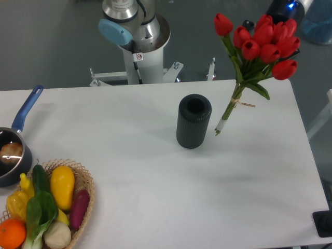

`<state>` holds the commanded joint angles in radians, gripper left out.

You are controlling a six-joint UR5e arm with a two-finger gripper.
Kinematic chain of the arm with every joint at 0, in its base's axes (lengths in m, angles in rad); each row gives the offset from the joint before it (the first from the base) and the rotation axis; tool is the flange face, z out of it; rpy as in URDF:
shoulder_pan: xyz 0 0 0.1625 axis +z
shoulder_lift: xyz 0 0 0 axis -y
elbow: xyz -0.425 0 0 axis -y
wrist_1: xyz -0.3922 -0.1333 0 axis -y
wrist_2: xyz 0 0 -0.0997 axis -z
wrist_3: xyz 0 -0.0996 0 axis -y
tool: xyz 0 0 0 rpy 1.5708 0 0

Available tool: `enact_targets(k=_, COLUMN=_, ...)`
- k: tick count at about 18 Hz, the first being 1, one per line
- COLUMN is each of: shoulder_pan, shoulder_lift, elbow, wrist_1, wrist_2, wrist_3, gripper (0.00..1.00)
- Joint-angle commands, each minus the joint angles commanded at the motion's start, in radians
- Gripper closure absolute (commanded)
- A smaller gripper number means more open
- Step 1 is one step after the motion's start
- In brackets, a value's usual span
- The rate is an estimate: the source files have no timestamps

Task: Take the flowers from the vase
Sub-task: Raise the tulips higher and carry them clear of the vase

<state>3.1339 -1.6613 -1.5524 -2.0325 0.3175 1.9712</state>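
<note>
While the flowers (259,44) hang in the air to the right of the vase (193,121), stem ends clear of its mouth, they look light and floppy, best held at the tied stems. Behind the blooms, the gripper (284,10) is mostly hidden at the top edge; I cannot tell how its fingers sit. Only one view is given.
</note>
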Motion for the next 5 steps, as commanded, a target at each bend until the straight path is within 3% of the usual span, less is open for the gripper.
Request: enact_targets(k=5, shoulder_pan=0.0, shoulder_lift=0.0, elbow=-0.002, wrist_1=0.0, wrist_2=0.002, wrist_3=0.0, gripper=0.66)
